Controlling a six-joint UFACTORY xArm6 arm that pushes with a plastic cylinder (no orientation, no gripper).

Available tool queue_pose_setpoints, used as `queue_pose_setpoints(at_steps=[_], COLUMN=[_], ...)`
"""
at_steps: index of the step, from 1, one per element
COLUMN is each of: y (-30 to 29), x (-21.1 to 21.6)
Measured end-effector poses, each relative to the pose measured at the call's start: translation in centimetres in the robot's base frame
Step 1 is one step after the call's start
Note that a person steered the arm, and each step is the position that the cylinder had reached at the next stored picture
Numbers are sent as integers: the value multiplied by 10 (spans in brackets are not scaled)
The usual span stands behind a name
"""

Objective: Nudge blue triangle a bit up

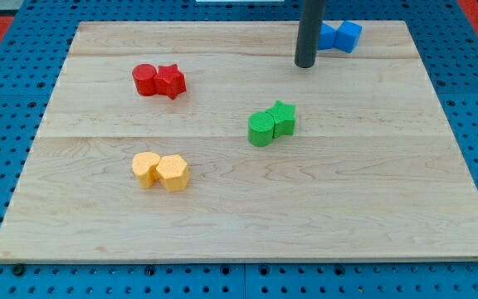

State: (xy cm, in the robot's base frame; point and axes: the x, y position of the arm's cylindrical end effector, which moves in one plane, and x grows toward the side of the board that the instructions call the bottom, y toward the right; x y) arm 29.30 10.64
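Observation:
Two blue blocks sit touching near the board's top edge, right of centre. The left blue block (329, 38) is partly hidden behind my rod, so its shape is hard to make out. The right one (350, 35) looks like a cube. My tip (305, 64) rests on the board just below and to the left of the left blue block, close to it; I cannot tell whether they touch.
A red cylinder (144, 79) and a red star (172, 81) touch at the upper left. A green cylinder (260, 129) and a green star (283, 118) touch near the centre. Two yellow blocks (146, 169), the right one a hexagon (173, 173), sit at the lower left. The wooden board (372, 208) lies on a blue pegboard.

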Motion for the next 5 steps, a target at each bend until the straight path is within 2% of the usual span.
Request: queue_pose_setpoints(at_steps=[5], y=[21], x=[-14])
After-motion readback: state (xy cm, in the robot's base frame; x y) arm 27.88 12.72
